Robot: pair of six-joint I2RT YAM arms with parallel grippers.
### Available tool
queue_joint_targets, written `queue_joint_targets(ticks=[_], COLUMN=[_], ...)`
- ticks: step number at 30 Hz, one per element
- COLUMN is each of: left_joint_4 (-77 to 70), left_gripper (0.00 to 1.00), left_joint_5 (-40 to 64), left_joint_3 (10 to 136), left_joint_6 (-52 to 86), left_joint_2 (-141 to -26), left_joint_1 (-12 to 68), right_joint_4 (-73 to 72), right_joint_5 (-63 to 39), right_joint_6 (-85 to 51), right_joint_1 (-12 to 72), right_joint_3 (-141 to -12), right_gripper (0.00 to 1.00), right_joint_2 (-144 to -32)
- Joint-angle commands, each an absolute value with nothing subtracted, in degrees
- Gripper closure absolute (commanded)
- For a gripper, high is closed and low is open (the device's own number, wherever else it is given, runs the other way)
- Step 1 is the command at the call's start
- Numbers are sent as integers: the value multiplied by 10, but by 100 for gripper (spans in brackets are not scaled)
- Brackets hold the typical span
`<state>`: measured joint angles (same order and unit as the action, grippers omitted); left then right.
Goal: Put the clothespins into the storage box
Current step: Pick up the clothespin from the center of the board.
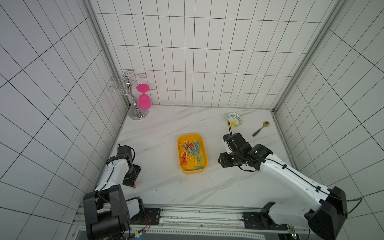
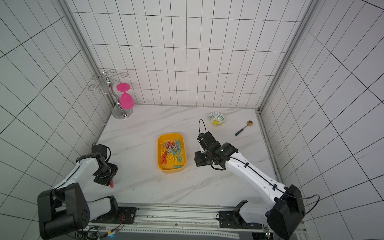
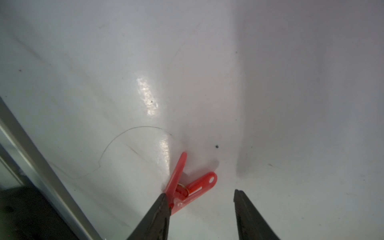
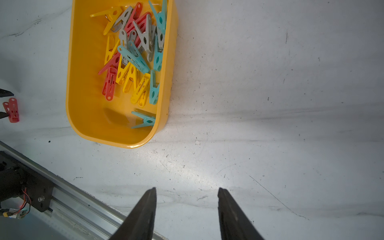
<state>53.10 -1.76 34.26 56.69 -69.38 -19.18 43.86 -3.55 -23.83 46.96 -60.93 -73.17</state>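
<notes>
My left gripper (image 3: 200,196) stands part-open, one jaw touching a red clothespin (image 3: 202,182) on the table (image 3: 207,83). My right gripper (image 4: 187,190) hangs part-open, empty, beside the storage box (image 4: 83,124).

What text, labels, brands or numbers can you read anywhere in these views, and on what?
No readable text in any view.
The storage box is plain.
The clothespins in it carry no legible marks.
The red clothespin at the left gripper shows only blurred moulding.
The patterned bowl bears decoration, not letters.
</notes>
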Motion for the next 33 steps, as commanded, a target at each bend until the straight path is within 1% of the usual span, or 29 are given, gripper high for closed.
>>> queue_joint_targets(ticks=[1, 6, 12, 15, 17, 19, 22, 27, 33], left_joint_4=[453, 449, 420, 428, 436, 448, 483, 538, 540], left_gripper=[51, 51, 52, 52, 52, 52, 49, 47, 45], left_joint_5=[32, -6, 11, 11, 29, 37, 9, -19, -18], left_joint_3=[314, 366, 411, 463, 494, 508, 518, 514, 497], left_joint_6=[568, 600, 593, 575, 563, 555, 539, 505, 475], left_joint_2=[-711, -738, -809, -860, -886, -882, -845, -795, -795], left_joint_1=[-176, -77, -46, -4, 19, 22, 20, -2, -27], right_joint_4=[452, 445, 445, 444, 444, 445, 444, 443, 430], right_joint_5=[-23, -28, -17, -11, -8, -8, -10, 17, -8], right_joint_6=[-244, -243, -234, -231, -229, -228, -225, -216, -214], right_joint_1=[475, 475, 475, 475, 474, 474, 474, 473, 472], right_joint_3=[-625, -627, -622, -616, -613, -616, -623, -649, -659], right_gripper=[48, 49, 48, 48, 48, 48, 48, 47, 46], right_joint_2=[-729, -741, -741, -739, -741, -743, -746, -743, -763])
